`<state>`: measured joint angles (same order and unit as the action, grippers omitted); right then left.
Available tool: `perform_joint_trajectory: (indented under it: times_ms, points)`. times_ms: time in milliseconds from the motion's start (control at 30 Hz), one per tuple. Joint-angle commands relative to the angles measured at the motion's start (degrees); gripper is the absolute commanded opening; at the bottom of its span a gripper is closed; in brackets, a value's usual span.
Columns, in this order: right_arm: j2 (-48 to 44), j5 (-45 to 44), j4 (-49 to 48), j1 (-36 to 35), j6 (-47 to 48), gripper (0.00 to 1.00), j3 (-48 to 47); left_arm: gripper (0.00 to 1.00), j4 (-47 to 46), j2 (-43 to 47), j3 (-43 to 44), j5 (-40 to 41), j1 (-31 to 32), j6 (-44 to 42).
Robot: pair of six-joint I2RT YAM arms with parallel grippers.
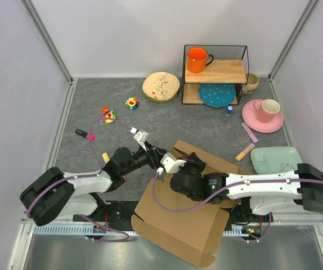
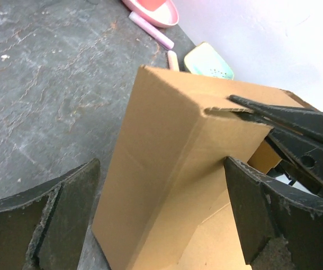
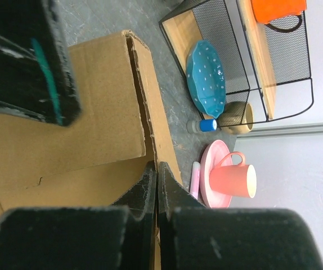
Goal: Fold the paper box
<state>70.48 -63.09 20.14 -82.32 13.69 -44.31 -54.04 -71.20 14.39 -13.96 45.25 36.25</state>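
The paper box (image 1: 178, 225) is a brown cardboard sheet lying at the near edge, with its far left flap raised. My left gripper (image 1: 160, 153) is open, and in the left wrist view (image 2: 161, 163) its fingers stand on either side of the raised flap (image 2: 167, 169) without touching it. My right gripper (image 1: 168, 161) is shut on the thin top edge of a box wall (image 3: 167, 140). In the right wrist view (image 3: 157, 169) its fingertips are pressed together with cardboard between them. The right gripper's black fingers (image 2: 296, 121) also show at the flap's corner in the left wrist view.
A black wire shelf (image 1: 215, 73) at the back holds an orange mug (image 1: 197, 59) and a blue plate (image 1: 216, 94). A floral plate (image 1: 161, 86), a pink plate with a mug (image 1: 263, 115), a green tray (image 1: 275, 158), markers (image 1: 245, 152) and small toys (image 1: 131, 103) lie around.
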Motion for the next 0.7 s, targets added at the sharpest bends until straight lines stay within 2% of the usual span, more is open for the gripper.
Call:
perform_joint_trajectory:
  times_ms: [0,200,267,500,667]
  points:
    - [0.01,6.31,-1.25,-1.08,-3.94,0.0,1.07,0.99,-2.65,0.28,2.74,-2.48,0.36,-5.05]
    - [-1.04,6.93,-1.33,-1.08,-4.11,0.0,1.42,0.99,-3.52,-4.29,3.98,-4.85,0.36,-7.51]
    - [-1.31,6.84,-1.33,-1.0,-4.2,0.0,1.51,0.97,-4.14,-5.26,3.8,-5.55,0.45,-7.77]
    - [-1.75,6.93,-1.33,-1.61,-3.85,0.0,0.98,0.72,-7.57,-8.95,2.39,-5.29,0.71,-9.27]
    - [-2.36,6.58,-0.89,-2.05,-3.5,0.0,0.55,0.64,-8.54,-8.87,2.66,-4.94,0.97,-10.49]
